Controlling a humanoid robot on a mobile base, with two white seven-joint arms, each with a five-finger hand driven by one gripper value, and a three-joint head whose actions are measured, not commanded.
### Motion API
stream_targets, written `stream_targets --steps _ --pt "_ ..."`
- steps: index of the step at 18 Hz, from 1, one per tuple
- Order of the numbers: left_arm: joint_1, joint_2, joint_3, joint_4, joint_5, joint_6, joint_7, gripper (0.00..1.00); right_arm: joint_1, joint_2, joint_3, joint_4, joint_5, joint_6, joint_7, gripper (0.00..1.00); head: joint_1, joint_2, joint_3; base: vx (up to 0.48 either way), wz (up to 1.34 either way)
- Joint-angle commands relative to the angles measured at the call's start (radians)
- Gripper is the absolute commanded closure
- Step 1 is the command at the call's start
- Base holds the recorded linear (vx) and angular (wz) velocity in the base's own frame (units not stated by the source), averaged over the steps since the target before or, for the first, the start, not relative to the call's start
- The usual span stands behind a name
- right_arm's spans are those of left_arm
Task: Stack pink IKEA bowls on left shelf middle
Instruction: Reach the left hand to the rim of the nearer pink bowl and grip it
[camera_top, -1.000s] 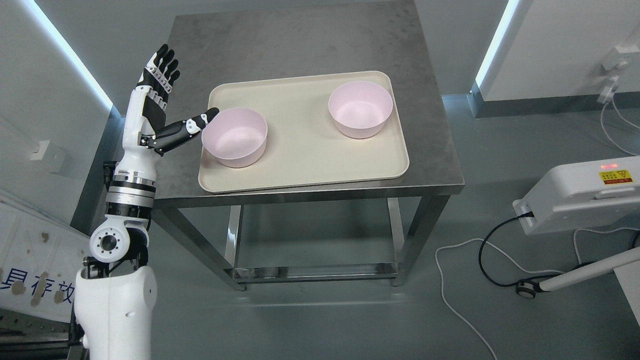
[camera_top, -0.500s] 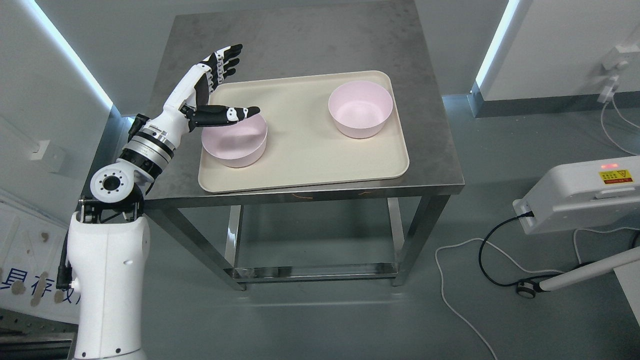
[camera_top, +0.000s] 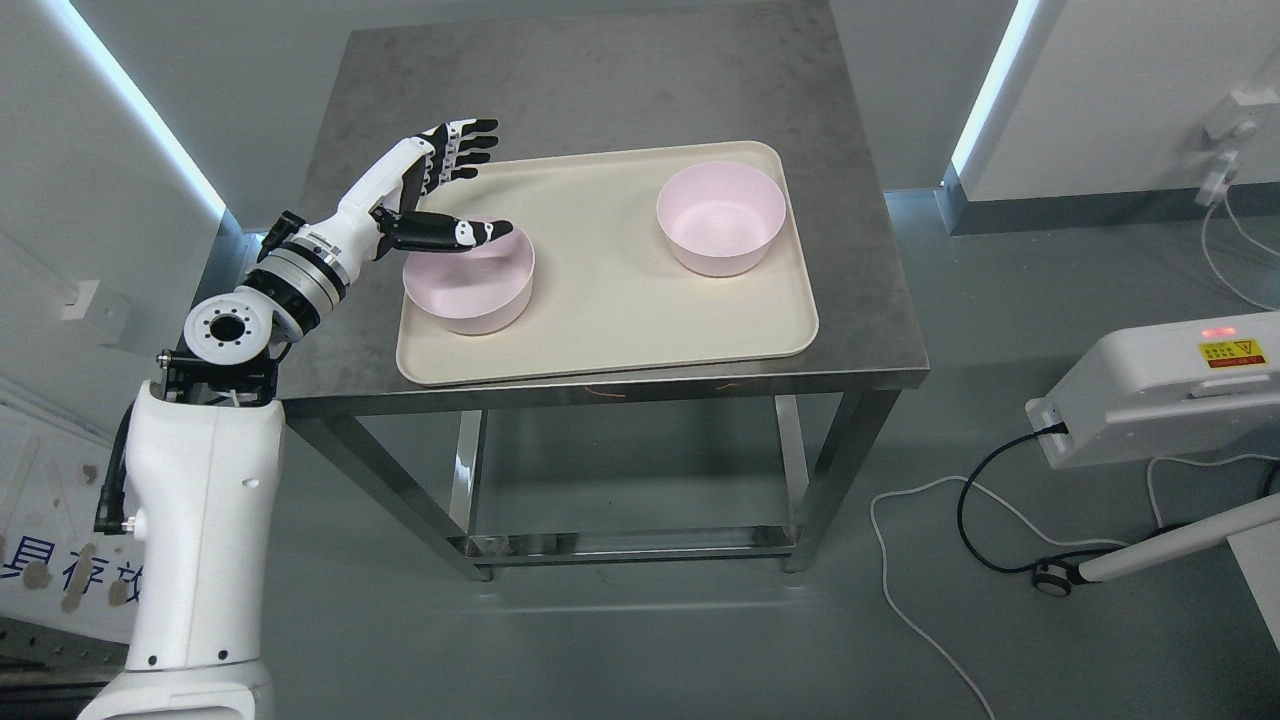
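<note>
1. left robot hand (camera_top: 440, 195) is over the far-left rim of the near pink bowl (camera_top: 470, 275). the fingers (camera_top: 462, 152) are spread and point right, along the back edge of the tray, and the thumb (camera_top: 455, 231) reaches across the bowl's opening. it holds nothing, no grip on the rim.
2. the key relation: the bowl sits directly below and a little to the right of the palm, so the rim falls between thumb and fingers. my guess is the hand needs to drop and pinch the wall there, thumb inside, fingers outside.
3. only the left arm shows, coming in from the lower left. the right one is out of frame, so the left is the nearer by default.
4. count: two pink bowls, both upright and empty. the second bowl (camera_top: 720, 218) is at the tray's far right, well apart from the first.
5. one cream tray (camera_top: 610, 330) holds both, on one steel worktop (camera_top: 590, 70).
6. nothing is stacked yet, and i can't see any shelf.
</note>
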Motion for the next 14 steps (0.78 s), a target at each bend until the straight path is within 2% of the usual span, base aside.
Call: stream_targets --steps 1,4,8,11,14 --pt "-0.013 0.059 -0.047 0.111 -0.103 -0.013 -0.003 0.26 0.0 -0.017 -0.005 -0.017 -0.002 0.0 0.0 0.0 0.0 0.0 0.0 0.0 0.0" --pt "-0.013 0.056 -0.047 0.111 -0.11 -0.033 -0.02 0.38 0.0 -0.017 -0.005 -0.017 -0.002 0.0 0.0 0.0 0.0 0.0 0.0 0.0 0.0" --pt "-0.013 0.05 -0.049 0.111 -0.11 -0.113 -0.041 0.56 0.0 -0.017 -0.005 -0.017 -0.002 0.0 0.0 0.0 0.0 0.0 0.0 0.0 0.0" --pt "-0.016 0.051 -0.076 0.111 -0.14 -0.133 -0.041 0.6 0.0 -0.017 -0.005 -0.017 -0.002 0.0 0.0 0.0 0.0 0.0 0.0 0.0 0.0" --pt "-0.019 0.045 -0.085 0.111 -0.237 -0.191 -0.041 0.62 0.0 -0.017 -0.005 -0.017 -0.002 0.0 0.0 0.0 0.0 0.0 0.0 0.0 0.0"
